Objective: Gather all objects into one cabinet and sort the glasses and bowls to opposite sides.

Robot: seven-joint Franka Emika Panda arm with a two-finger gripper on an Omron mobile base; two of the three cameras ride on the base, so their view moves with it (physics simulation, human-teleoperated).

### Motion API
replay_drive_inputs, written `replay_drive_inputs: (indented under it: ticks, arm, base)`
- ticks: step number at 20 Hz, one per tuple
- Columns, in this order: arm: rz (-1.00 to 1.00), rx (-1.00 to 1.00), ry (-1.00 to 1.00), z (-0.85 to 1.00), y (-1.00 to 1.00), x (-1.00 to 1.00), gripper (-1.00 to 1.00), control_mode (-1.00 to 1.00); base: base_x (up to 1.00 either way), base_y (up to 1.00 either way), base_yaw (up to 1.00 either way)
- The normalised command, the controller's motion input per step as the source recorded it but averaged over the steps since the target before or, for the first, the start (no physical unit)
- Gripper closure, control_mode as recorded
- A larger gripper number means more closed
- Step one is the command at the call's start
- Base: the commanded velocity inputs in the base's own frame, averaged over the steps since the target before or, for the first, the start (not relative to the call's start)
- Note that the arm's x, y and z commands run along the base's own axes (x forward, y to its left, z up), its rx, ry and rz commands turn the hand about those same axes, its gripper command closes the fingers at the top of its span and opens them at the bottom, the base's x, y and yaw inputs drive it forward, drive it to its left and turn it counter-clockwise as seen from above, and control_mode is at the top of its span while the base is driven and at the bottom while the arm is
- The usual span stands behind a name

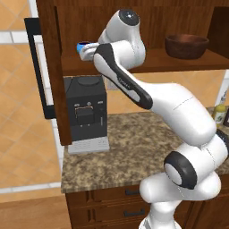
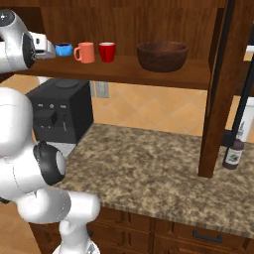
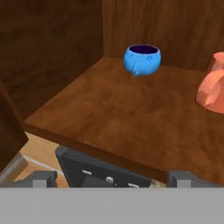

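One small squat blue round vessel point(image 3: 142, 59) sits straight ahead of the released, empty tool point(image 3: 111, 177), deeper along the cabinet's wooden shelf point(image 3: 118, 118).

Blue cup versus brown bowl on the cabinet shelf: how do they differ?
The blue cup is small, squat and bright, with a dark rim; the brown bowl is far wider, dark and wood-looking. The blue cup sits at the shelf's left end, beside the salmon-pink cup; the brown bowl sits well to the right, apart from the cups. Both stand upright on the same shelf.
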Motion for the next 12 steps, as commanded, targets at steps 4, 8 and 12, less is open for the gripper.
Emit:
replay_drive_inputs:
  ticks: [4, 8, 12]
  arm:
    - [0.00, -0.06, 0.01, 0.31, -0.74, -1.00, -1.00, -1.00]
    - [0.00, -0.04, 0.02, 0.29, -0.64, -1.00, -1.00, -1.00]
    - [0.00, 0.00, 0.00, 0.12, -0.20, -1.00, -1.00, -1.00]
  base:
    - [0.00, 0.00, 0.00]
    - [0.00, 0.00, 0.00]
    - [0.00, 0.00, 0.00]
